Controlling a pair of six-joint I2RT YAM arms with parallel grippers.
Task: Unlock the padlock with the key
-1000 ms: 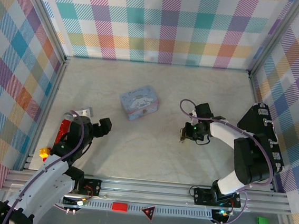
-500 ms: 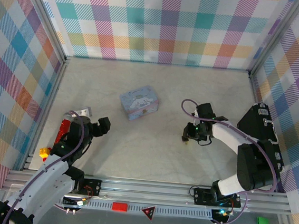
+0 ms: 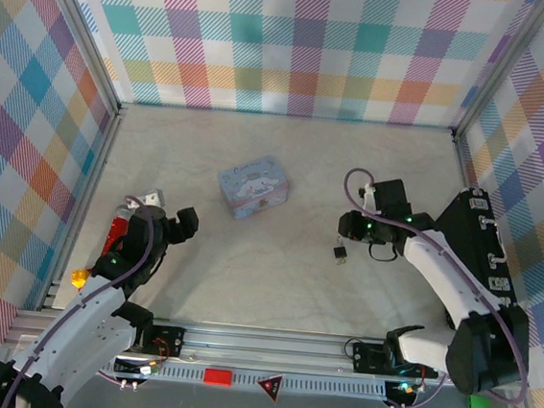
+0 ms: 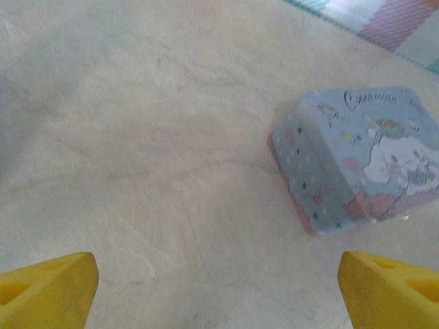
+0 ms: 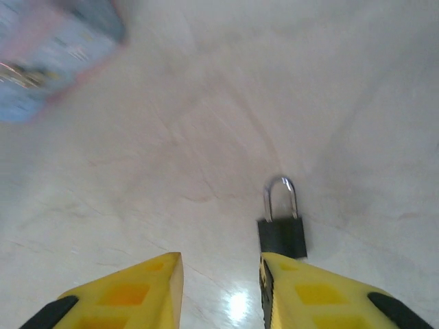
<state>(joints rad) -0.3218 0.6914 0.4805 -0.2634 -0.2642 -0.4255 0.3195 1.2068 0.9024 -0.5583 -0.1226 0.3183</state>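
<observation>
Pale marbled stone pattern covers the desk [image 3: 274, 281] in the top external view, with plaid walls on three sides. A pastel cartoon-printed tin [image 3: 253, 187] sits near the middle. The padlock [image 3: 340, 255], tiny and dark, lies flat on the desk at about 4 o'clock from the tin, well apart from it. The right gripper [image 3: 349, 227] hangs just at the padlock's 12 o'clock; from up here I cannot tell whether it touches. The left gripper [image 3: 186, 223] is at roughly 8 o'clock from the tin, and a red cylinder [image 3: 112, 237] lies at its 8 o'clock by the left wall.

In the left wrist view, the left gripper [image 4: 219, 295] is spread wide, one yellow fingertip in each bottom corner, with bare desk [image 4: 137, 137] between them. The tin [image 4: 363, 171] lies at 1 o'clock from that gap, near but not touching.

In the right wrist view, the right gripper [image 5: 221, 288] is parted, with nothing but desk [image 5: 206, 137] between its yellow fingers [image 5: 123, 298]. The padlock [image 5: 281, 236] lies just off the tip of the right-hand finger, at 1 o'clock from the gap. Its black body is nearest the gripper and its silvery shackle [image 5: 280, 195] points away toward 12 o'clock. The shackle looks seated in the body. The tin [image 5: 48, 48] is a blur at 10 o'clock.
</observation>
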